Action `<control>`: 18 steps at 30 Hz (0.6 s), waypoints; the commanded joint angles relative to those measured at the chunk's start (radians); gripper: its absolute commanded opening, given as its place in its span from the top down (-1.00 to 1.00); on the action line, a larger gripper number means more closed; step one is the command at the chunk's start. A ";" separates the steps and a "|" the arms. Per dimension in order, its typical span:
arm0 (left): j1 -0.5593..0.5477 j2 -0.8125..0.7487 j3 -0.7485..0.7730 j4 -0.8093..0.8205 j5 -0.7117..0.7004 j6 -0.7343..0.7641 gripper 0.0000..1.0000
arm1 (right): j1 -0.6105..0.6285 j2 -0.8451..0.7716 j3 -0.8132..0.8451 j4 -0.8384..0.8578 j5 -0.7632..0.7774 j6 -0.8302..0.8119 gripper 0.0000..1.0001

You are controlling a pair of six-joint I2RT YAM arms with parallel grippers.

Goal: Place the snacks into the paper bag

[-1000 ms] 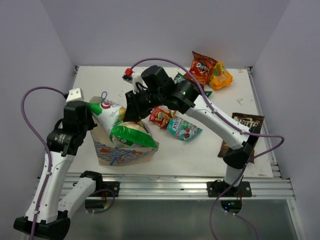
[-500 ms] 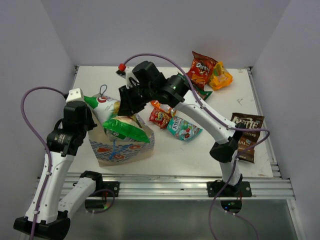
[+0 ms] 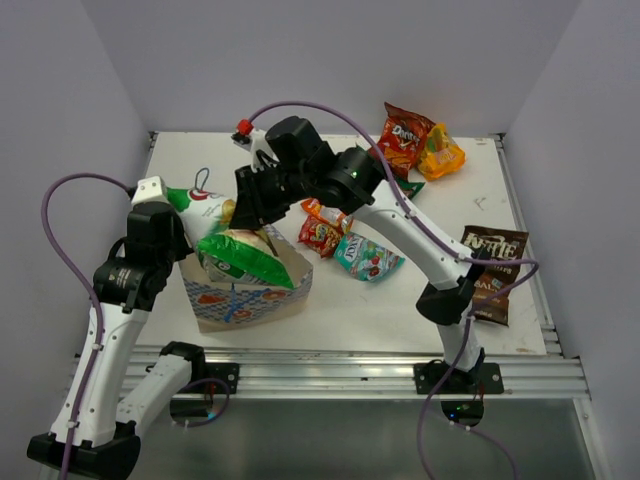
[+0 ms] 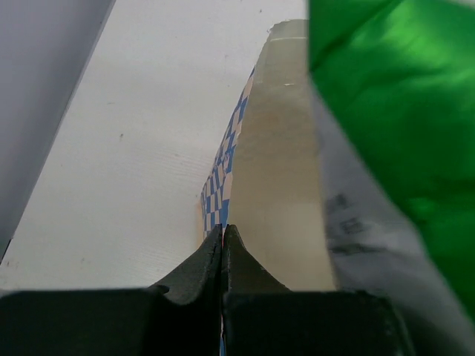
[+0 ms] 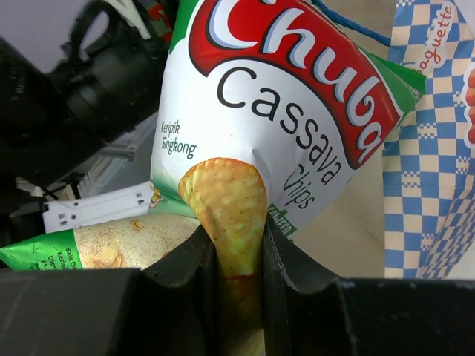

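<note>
The white paper bag stands open at the front left, its checked base pattern showing in the right wrist view. My left gripper is shut on the bag's left wall. My right gripper is shut on a green and white cassava chips packet, held tilted over the bag's mouth. A second green packet lies across the bag's opening.
Other snacks lie on the table: a red packet and a teal one right of the bag, a red-orange and a yellow-orange one at the far right, a dark brown one by the right edge.
My right arm has swung left and farther back with the cassava packet. The bag has been pulled slightly left and its mouth stands wider. The left gripper keeps its hold.
</note>
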 commanded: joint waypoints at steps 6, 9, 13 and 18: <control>-0.005 -0.002 0.008 0.015 0.004 0.017 1.00 | 0.028 -0.101 0.067 0.089 -0.100 0.094 1.00; -0.004 0.004 0.011 0.018 0.011 0.017 1.00 | 0.028 -0.102 0.028 0.083 -0.116 0.095 1.00; -0.005 0.001 0.011 0.016 0.011 0.017 1.00 | 0.030 -0.098 -0.058 0.080 -0.113 0.092 1.00; -0.004 -0.015 0.011 0.004 -0.001 0.012 1.00 | 0.031 -0.065 -0.178 0.058 -0.106 0.069 1.00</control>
